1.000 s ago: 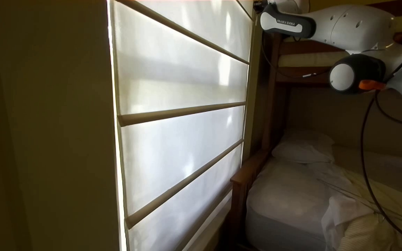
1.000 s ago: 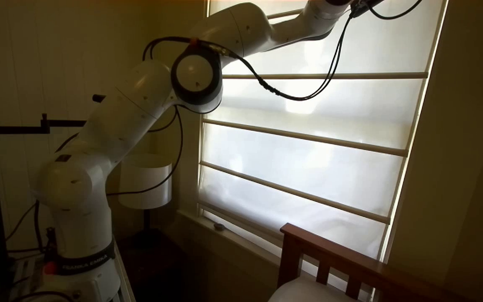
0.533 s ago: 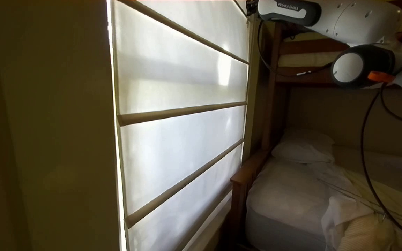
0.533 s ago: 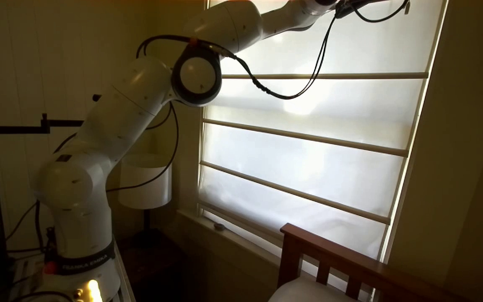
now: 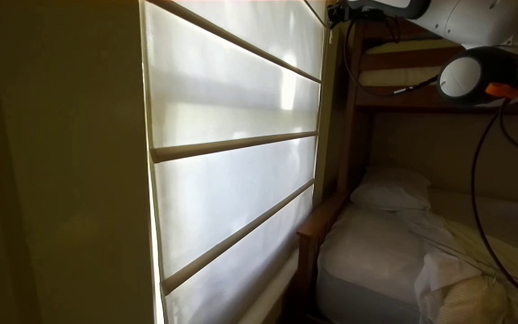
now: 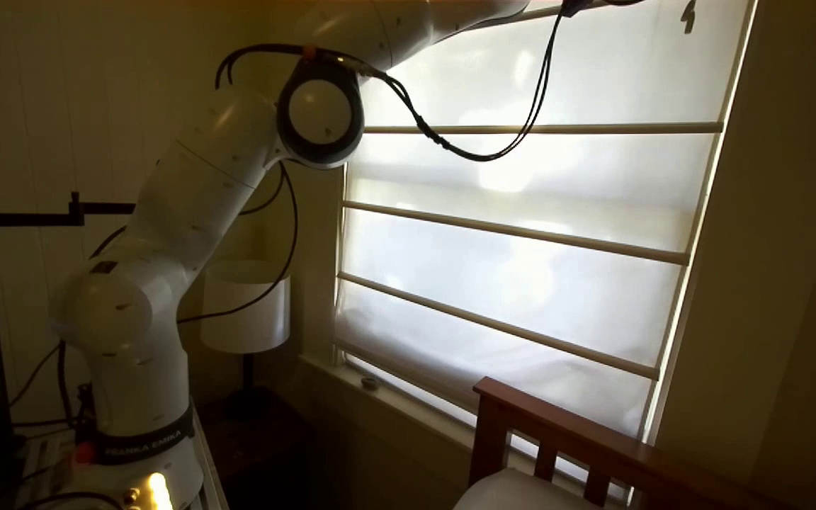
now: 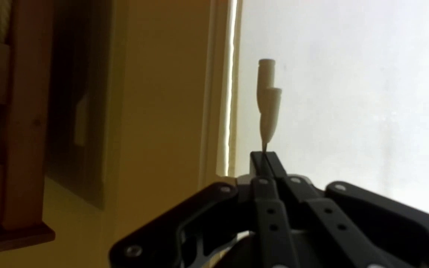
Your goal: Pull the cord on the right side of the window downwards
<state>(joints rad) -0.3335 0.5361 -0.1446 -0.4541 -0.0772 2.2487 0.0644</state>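
- A dim bedroom is lit through the window [image 6: 528, 177], which is covered by a pale Roman shade [image 5: 236, 108]; a wooden bunk bed [image 5: 350, 135] is set close to it, and a table lamp [image 6: 245, 312] is placed at eight o'clock from it.
- The cord [image 7: 264, 147] is found at the window's right side; its two tapered cord pulls [image 7: 267, 96] are seen at one o'clock on the window in an exterior view.
- The fingers [image 7: 273, 160] of the gripper [image 7: 264, 154] are pressed together, with the thin cord apparently pinched between their tips.
- In the wrist view the pulls are shown at twelve o'clock from the tips; that view is judged upside down, as a pull is seen at six o'clock beneath the gripper in an exterior view.
- The cord is gripped just above the pulls, probably so that slipping is stopped by their flare.
- The Franka arm [image 6: 195, 184] is stretched towards one o'clock, presumably because the cord ends are hung high; slack is left in the black cable [image 6: 482, 158], likely for wrist travel.
- The shade's hem is held near the sill [image 6: 394, 407], so little pulling is judged done.
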